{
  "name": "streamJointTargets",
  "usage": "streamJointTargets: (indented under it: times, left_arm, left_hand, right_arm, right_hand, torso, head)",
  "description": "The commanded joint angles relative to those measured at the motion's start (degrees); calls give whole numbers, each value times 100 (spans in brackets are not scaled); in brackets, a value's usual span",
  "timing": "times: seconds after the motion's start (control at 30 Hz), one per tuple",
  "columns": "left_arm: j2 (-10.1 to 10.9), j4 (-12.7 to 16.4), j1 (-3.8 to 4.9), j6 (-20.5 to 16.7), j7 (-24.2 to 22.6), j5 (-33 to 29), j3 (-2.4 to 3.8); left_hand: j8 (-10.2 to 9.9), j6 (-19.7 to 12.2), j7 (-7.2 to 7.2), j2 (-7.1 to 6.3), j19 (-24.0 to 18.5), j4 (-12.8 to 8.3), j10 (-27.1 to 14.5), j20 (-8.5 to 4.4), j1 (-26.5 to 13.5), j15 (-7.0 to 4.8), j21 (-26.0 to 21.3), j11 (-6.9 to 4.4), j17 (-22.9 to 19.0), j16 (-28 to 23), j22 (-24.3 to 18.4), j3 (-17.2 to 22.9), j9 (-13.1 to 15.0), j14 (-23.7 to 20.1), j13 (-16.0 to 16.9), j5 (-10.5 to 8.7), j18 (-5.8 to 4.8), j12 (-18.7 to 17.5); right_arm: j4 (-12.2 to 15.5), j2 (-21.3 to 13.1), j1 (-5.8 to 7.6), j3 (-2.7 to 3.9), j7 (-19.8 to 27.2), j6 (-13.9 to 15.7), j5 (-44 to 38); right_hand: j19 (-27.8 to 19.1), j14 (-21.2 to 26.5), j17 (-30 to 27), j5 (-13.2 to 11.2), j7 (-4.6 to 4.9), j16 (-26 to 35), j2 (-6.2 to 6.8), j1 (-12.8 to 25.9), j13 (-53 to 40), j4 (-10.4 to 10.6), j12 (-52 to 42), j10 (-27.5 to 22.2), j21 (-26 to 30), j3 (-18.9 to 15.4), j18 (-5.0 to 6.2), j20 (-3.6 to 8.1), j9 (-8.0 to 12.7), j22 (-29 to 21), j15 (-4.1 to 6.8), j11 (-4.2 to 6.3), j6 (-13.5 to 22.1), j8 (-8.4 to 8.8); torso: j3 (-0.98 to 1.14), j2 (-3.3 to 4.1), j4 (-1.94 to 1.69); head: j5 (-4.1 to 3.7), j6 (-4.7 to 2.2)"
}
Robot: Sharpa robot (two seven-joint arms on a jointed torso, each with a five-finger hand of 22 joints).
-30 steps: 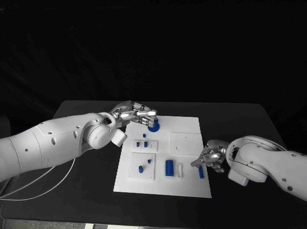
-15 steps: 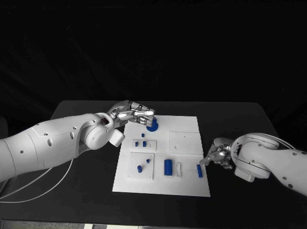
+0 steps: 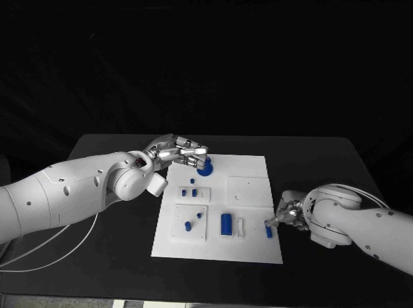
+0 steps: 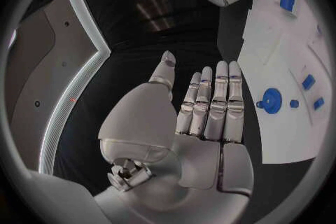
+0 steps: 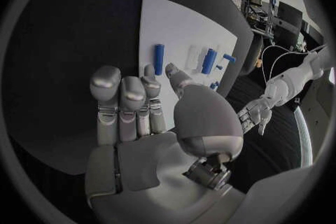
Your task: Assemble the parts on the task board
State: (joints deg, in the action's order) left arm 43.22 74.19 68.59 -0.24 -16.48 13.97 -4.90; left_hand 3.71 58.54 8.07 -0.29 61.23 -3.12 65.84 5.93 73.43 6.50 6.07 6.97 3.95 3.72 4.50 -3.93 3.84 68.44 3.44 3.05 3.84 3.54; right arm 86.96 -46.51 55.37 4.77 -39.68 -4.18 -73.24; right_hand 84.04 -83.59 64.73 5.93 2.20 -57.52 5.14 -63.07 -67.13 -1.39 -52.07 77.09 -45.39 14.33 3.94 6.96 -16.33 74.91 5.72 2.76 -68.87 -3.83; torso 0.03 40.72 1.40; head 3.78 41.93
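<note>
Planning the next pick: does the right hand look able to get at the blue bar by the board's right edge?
Probably yes: the right hand is open beside the blue bar, with nothing between them on the task board.

A white board (image 3: pixel 248 174) lies on a black table (image 3: pixel 105 256). The board is plain white, with small blue parts spread across it. A round blue part (image 3: pixel 205 171) sits near the board's far left corner. Two little blue pegs (image 3: pixel 189 191) lie along its left edge. A taller blue cylinder (image 3: pixel 227 224) stands near the near edge, beside a white strip (image 3: pixel 241 228). A slim blue bar (image 3: pixel 268 230) lies by the near right corner. Both arms are glossy white. The left hand (image 3: pixel 178 153) is silver with darker grey seams. The right hand (image 3: pixel 288 213) is the same silver. A thin white cable (image 3: pixel 49 242) trails over the table's left side.
</note>
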Motion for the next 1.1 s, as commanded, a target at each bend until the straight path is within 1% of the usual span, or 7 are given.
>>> streamJointTargets:
  times: [0.03,0.33,0.5,0.83,0.97,1.03,1.1]
  left_arm:
    - [-5,13,0,37,-67,4,1]
    - [-1,7,0,64,-48,4,-7]
    - [3,8,0,78,-40,4,-11]
    - [9,10,0,109,-23,4,-16]
    - [10,10,0,118,-16,4,-17]
    - [12,10,0,121,-11,4,-18]
    - [13,10,0,121,-7,4,-18]
  left_hand:
    - [0,33,7,42,-24,-2,21,-13,-14,4,6,10,-2,-13,-8,-33,3,-33,7,23,-38,-10]
    - [0,33,7,42,-24,-2,21,-13,-14,4,6,10,-2,-13,-8,-33,3,-33,7,23,-38,-10]
    - [0,28,8,40,-28,2,20,-11,-19,5,5,10,-1,-13,-8,-38,3,-38,8,21,-38,-8]
    - [0,23,10,38,-31,13,8,-9,-30,7,4,13,-1,-13,-9,-44,3,-42,7,19,-38,-10]
    - [0,23,10,38,-31,13,8,-9,-30,7,4,13,-1,-13,-9,-44,3,-42,7,19,-38,-10]
    - [0,23,10,38,-31,13,8,-9,-30,7,4,13,-1,-13,-9,-44,3,-42,7,19,-38,-10]
    - [0,23,10,38,-31,13,8,-9,-30,7,4,13,-1,-13,-9,-44,3,-42,7,19,-38,-10]
  right_arm:
    - [-30,57,-33,-24,-198,-157,-204]
    - [-121,191,-87,-86,-203,-311,-278]
    - [-206,262,-110,-145,-211,-404,-454]
    - [-435,473,-184,-248,-206,-219,-924]
    - [-510,554,-212,-274,-200,-173,-994]
    - [-540,588,-224,-292,-198,-167,-1001]
    - [-560,603,-231,-303,-198,-174,-983]
  right_hand:
    - [296,-22,8,-32,3,-34,55,-9,-2,50,17,-15,-23,4,-77,5,18,579,2,-24,8,19]
    - [296,-22,13,-29,2,-38,77,-23,0,114,19,-14,-34,10,-80,4,44,580,2,-24,-4,19]
    - [287,-17,5,-34,7,-24,64,-30,20,117,54,-35,1,5,-79,4,53,572,0,-27,11,20]
    - [289,-19,12,-25,7,-24,29,-84,0,-1,23,-32,-7,57,-81,6,82,574,3,-24,17,22]
    - [293,-21,15,-111,44,-24,41,-81,-19,-101,5,-40,-10,279,-73,-4,225,575,-8,-45,104,19]
    - [293,-19,13,47,63,-20,-20,-116,-16,-249,13,-54,-14,376,-66,-9,356,577,-11,-52,138,24]
    - [294,-18,13,593,96,-19,-85,-240,-16,-456,26,-79,-19,513,-64,-8,444,578,-11,-61,223,28]
  torso:
    - [-3,0,-4]
    - [0,-1,1]
    - [0,1,4]
    - [3,1,2]
    - [1,2,-2]
    - [0,1,-1]
    - [1,1,3]
  head:
    - [4,2]
    - [19,22]
    - [24,27]
    - [30,39]
    - [31,45]
    - [35,50]
    - [39,55]
